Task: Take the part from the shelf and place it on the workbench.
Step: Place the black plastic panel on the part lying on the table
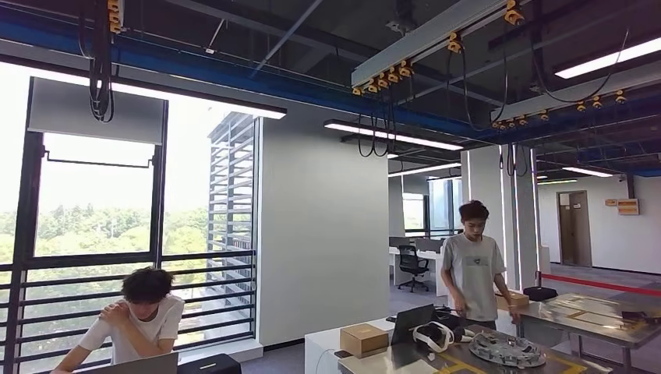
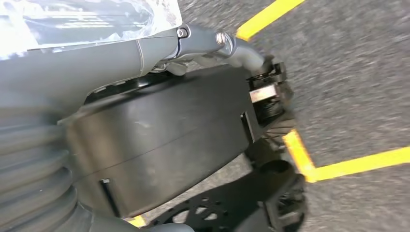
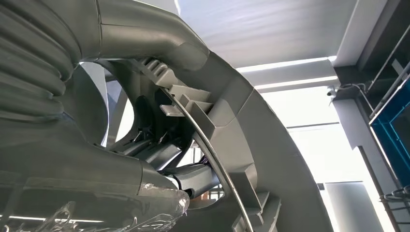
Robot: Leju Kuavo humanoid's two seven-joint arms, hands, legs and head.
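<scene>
In the right wrist view my right hand [image 3: 92,164] grips a large grey ring-shaped part [image 3: 275,145] with ribbed tabs along its inner rim; the thumb lies over its edge and the fingers reach through the ring. The part is held up against the ceiling and windows. In the left wrist view my left hand [image 2: 241,72] hangs down over the grey floor with nothing in it, thumb stretched out. The metal workbench [image 1: 413,360] lies low in the head view, right of centre.
On the workbench lie a grey ring-shaped part [image 1: 507,349], a white headset [image 1: 433,335], a laptop [image 1: 411,322] and a cardboard box [image 1: 364,339]. A person [image 1: 473,265] stands behind it; another person [image 1: 136,319] sits at lower left. A second metal table [image 1: 592,315] stands at right. Yellow lines [image 2: 348,164] mark the floor.
</scene>
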